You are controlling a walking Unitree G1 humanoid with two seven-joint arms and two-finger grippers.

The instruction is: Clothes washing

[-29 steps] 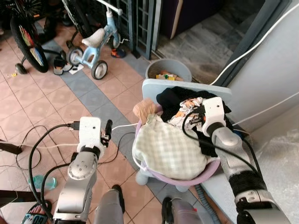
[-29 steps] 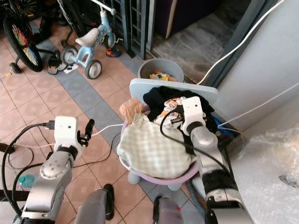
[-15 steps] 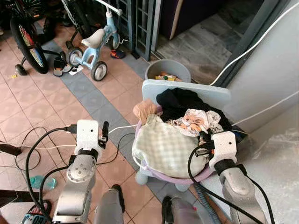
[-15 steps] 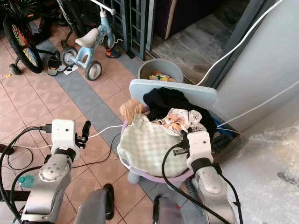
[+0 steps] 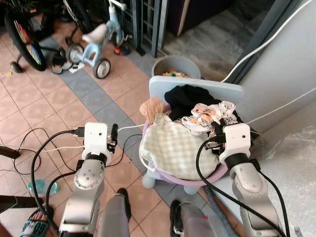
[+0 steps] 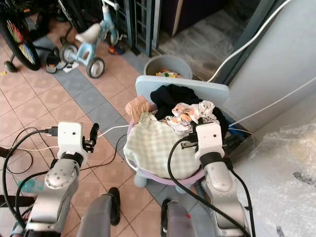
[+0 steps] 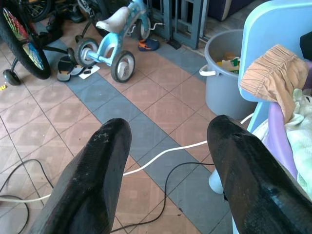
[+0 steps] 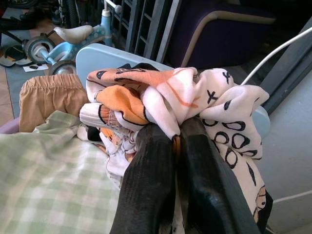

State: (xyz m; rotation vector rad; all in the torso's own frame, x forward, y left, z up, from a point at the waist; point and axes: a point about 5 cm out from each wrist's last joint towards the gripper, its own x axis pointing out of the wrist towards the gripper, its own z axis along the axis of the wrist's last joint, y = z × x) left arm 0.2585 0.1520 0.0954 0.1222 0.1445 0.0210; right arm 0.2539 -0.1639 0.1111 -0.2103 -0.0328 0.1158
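Early stage: right gripper (image 8: 170, 141) clamped on printed garment (image 5: 210, 114), apparently lifted off heaped laundry basin (image 5: 197, 180); left gripper (image 7: 168, 141) spread, idle.

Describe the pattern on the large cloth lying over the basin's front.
Pale green-and-white check on the cloth; left eye view shows it best.

A lilac laundry basin (image 5: 197, 178) is sitting heaped with clothes: a green checked cloth (image 5: 175, 148) is lying across the front, a tan garment (image 5: 152, 107) is hanging over its rim, black clothing (image 5: 185, 96) is lying behind, and a white-and-orange printed garment (image 8: 195, 97) is bunching on top.
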